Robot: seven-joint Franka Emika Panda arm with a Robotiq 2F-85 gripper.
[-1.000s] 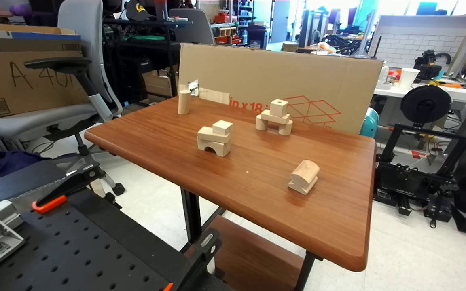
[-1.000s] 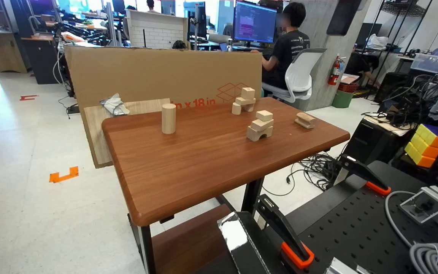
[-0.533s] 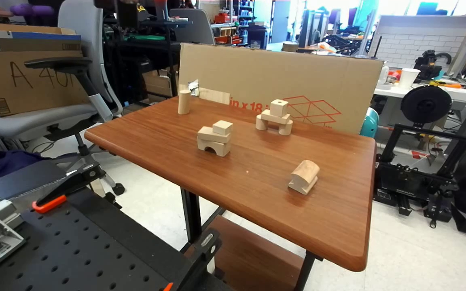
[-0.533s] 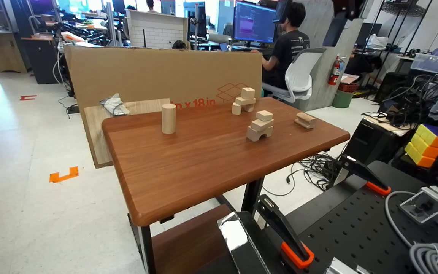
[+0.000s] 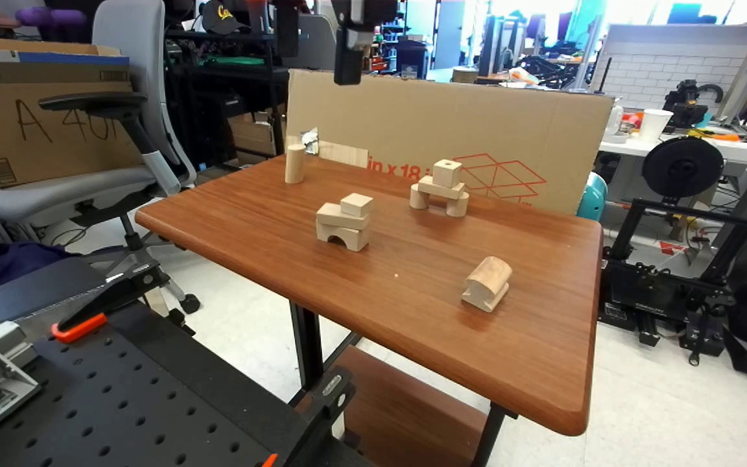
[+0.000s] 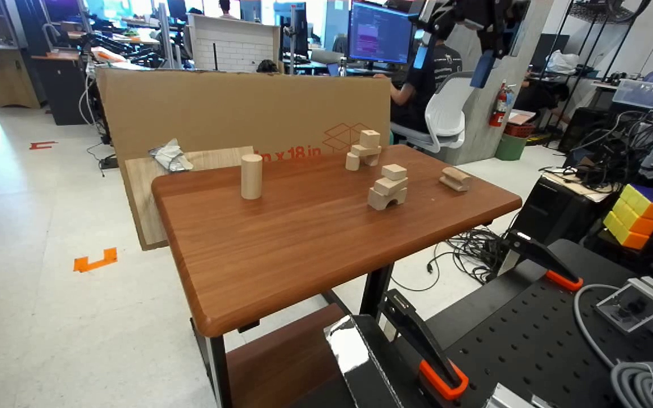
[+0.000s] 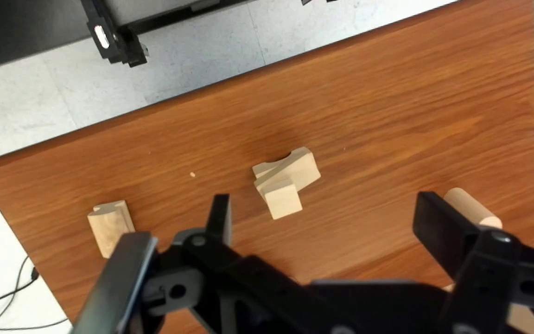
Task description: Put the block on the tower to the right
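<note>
The gripper [image 6: 451, 67] hangs high above the table [image 6: 281, 243], fingers [image 6: 483, 69] wide, nothing between them; the block [image 5: 487, 284] — the grooved piece, I judge — lies toward one end; it may be two pieces, so a high pinch could part them; a low swing could clip the arch stack [image 5: 343, 224], its plank [image 5: 330, 212] askew; the tower [image 5: 439, 188], probably the back stack, ends in a cube [image 5: 447, 173], so an off-centre release could topple it.
</note>
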